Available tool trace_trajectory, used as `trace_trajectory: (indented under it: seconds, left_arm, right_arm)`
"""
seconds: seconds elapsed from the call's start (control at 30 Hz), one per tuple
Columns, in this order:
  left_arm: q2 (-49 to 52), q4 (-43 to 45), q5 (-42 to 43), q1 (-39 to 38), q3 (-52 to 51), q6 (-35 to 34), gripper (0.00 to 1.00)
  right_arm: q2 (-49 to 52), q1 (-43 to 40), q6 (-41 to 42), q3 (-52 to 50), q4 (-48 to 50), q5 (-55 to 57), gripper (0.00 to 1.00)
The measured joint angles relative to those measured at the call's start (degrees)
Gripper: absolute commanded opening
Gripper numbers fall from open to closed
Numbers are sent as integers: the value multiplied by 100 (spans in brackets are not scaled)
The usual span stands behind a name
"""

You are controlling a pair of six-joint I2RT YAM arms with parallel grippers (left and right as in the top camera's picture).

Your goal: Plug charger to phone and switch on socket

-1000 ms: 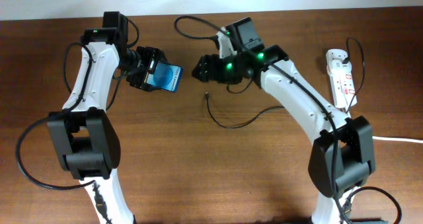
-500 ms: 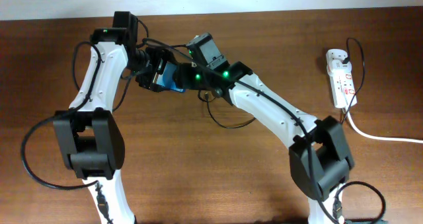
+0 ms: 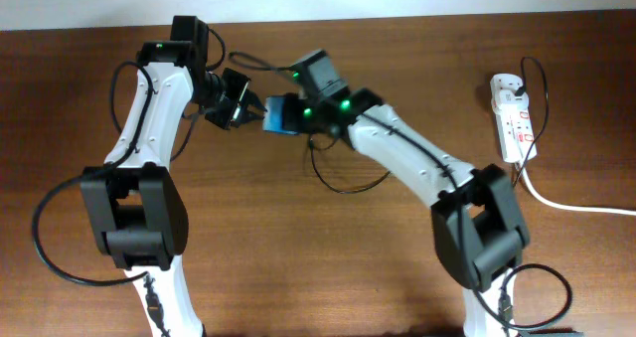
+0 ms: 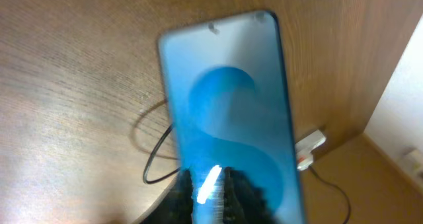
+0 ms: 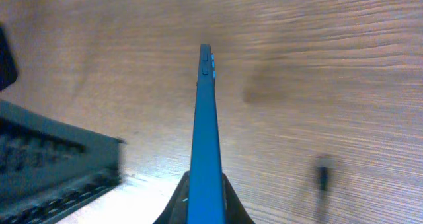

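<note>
While clenched on the phone (image 5: 205, 131), holds it raised off the bench (image 3: 298, 267): right gripper (image 5: 206, 201).
Grasps both faces near one end, edge-on. Faces the blue screen toward the left gripper (image 3: 243, 98), just beside; those jaws are slightly open. Leaves the charger (image 3: 348, 188) looped on the bench below, the socket (image 3: 515, 118) well apart at the right.

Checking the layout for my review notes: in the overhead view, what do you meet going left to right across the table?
Left gripper → slim black-edged smartphone with bright blue screen → thin black charger cable → white oblong power strip.
</note>
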Motion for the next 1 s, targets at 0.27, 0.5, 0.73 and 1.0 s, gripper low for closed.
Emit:
trace_trajectory:
  seconds: [0.27, 0.5, 0.73, 1.0]
  left_arm:
    - [0, 1316, 1659, 9, 0, 2761, 64]
    - [0, 2583, 2800, 111, 0, 2026, 65]
    - [0, 3886, 2887, 116, 0, 232, 61]
    - [0, 4503, 2850, 133, -2, -1021, 55]
  right_arm:
    - [-782, -942, 726, 2, 693, -1191, 4]
    - [-782, -953, 2835, 0, 1499, -1394, 4]
    - [-782, -824, 4232, 2, 1657, -1145, 4]
    - [-785, -625, 4597, 2, 1893, -822, 4]
